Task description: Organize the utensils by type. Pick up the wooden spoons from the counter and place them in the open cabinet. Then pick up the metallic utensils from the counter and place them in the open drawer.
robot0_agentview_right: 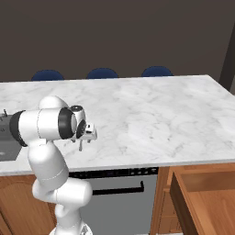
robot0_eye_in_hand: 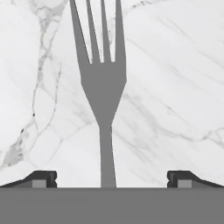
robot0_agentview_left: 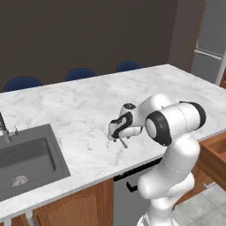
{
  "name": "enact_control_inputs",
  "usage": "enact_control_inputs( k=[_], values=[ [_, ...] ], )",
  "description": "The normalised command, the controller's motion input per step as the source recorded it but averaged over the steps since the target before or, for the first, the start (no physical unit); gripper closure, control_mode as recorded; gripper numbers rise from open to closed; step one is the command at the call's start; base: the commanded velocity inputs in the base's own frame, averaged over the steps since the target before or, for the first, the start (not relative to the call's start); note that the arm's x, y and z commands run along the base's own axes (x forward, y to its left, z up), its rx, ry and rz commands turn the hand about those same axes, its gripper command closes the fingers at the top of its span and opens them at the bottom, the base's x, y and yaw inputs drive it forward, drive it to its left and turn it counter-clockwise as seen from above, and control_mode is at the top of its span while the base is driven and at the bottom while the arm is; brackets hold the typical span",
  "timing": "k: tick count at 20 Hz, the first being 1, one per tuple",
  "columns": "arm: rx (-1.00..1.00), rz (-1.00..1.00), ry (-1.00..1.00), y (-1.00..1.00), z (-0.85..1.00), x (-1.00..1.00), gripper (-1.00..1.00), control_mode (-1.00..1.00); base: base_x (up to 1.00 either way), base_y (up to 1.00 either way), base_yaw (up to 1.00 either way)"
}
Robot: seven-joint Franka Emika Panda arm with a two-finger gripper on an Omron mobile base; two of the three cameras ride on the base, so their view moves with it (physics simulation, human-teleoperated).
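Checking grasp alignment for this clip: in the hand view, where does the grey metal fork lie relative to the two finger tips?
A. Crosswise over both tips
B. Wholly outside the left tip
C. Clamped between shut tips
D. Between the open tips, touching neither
D: in the hand view the fork lies on the marble counter with its handle running down midway between the wide-apart fingertips of the open gripper, clear of both.
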Motion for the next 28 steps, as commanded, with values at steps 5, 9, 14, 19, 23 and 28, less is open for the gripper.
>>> enact_control_inputs(
  k=[5,9,14,19,23,28],
  values=[
    [0.0,0.0,0.0,0.01,-0.27,0.01,-1.0,-1.0,0.0,0.0,0.0],
    [0.0,0.0,0.0,0.0,-0.2,0.03,-1.0,-1.0,0.0,0.0,0.0],
    [0.0,0.0,0.02,0.0,-0.07,0.0,-1.0,-1.0,0.0,0.0,0.0],
    [0.0,0.0,0.03,0.0,-0.05,0.0,1.0,-1.0,0.0,0.0,0.0],
    [0.0,0.0,0.04,0.0,-0.21,0.0,1.0,-1.0,0.0,0.0,0.0],
    [0.0,0.0,0.04,0.0,-0.28,0.0,1.0,-1.0,0.0,0.0,0.0]
  ],
)
